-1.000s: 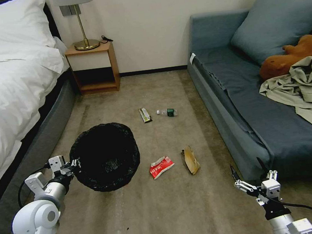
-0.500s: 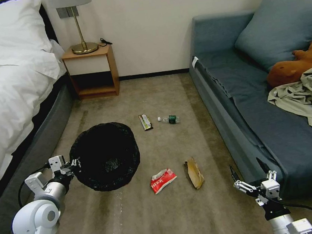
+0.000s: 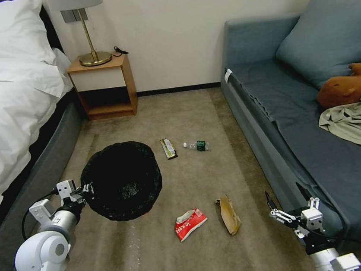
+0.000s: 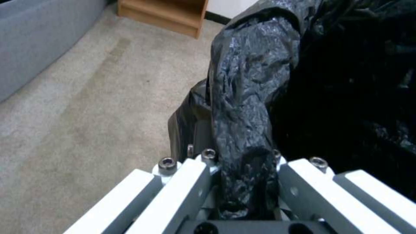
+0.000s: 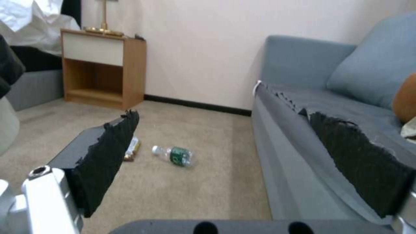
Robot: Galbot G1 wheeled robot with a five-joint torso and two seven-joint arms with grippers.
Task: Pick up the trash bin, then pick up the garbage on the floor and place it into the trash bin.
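The trash bin (image 3: 121,181) wears a glossy black plastic bag, wrinkled at the rim, its crinkled film pinched in the left claw (image 4: 242,169) of smooth white plastic with metal screws. The right claw (image 3: 284,198) has matt black pads (image 5: 108,156), rough and ragged-edged. The floor (image 3: 202,246) is short-piled beige carpet. On it lie a shiny red-and-white snack packet (image 3: 189,224), a creased brown paper scrap (image 3: 228,214) and a clear plastic bottle (image 3: 197,145).
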